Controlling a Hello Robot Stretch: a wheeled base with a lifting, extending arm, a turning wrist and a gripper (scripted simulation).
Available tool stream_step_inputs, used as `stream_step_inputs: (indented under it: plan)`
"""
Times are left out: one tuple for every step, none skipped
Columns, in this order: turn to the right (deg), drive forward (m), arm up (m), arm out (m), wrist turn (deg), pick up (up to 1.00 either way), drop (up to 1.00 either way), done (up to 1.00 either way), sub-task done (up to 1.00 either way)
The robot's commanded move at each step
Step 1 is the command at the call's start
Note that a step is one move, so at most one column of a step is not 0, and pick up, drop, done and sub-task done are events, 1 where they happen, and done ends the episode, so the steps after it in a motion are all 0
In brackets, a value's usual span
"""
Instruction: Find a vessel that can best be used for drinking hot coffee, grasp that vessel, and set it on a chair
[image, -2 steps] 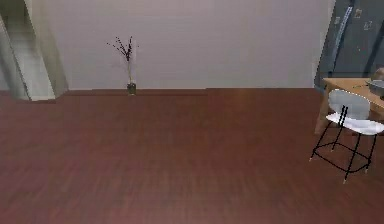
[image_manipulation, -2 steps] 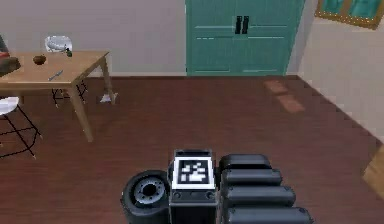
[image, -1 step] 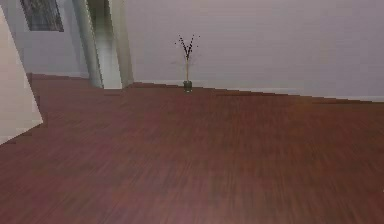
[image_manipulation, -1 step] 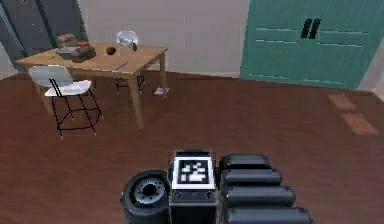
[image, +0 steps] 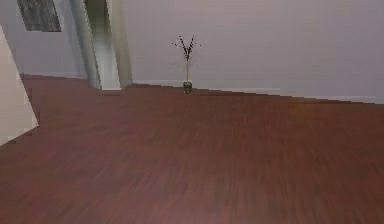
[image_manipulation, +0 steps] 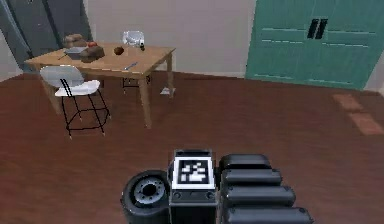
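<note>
Dark arm (image_manipulation: 258, 190) at bottom edge, marker square (image_manipulation: 195, 170), gripper (image_manipulation: 147, 197) beside it (fingers indistinct)

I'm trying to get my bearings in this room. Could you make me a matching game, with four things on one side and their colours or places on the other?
Things:
1. table
2. chair
3. double door
4. vase with twigs

Descriptions:
A. teal
B. white seat, thin dark legs
C. on the floor against the far wall
D. light wood, small things on top

Pairs: 1-D, 2-B, 3-A, 4-C
</note>
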Motion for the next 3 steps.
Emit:
stream_step_inputs:
  plan:
    - [-27.0,0.00,0.00,0.00,0.0,0.00,0.00,0.00,0.00]
    - [0.0,0.45,0.00,0.00,0.0,0.00,0.00,0.00,0.00]
    - [-36.0,0.00,0.00,0.00,0.0,0.00,0.00,0.00,0.00]
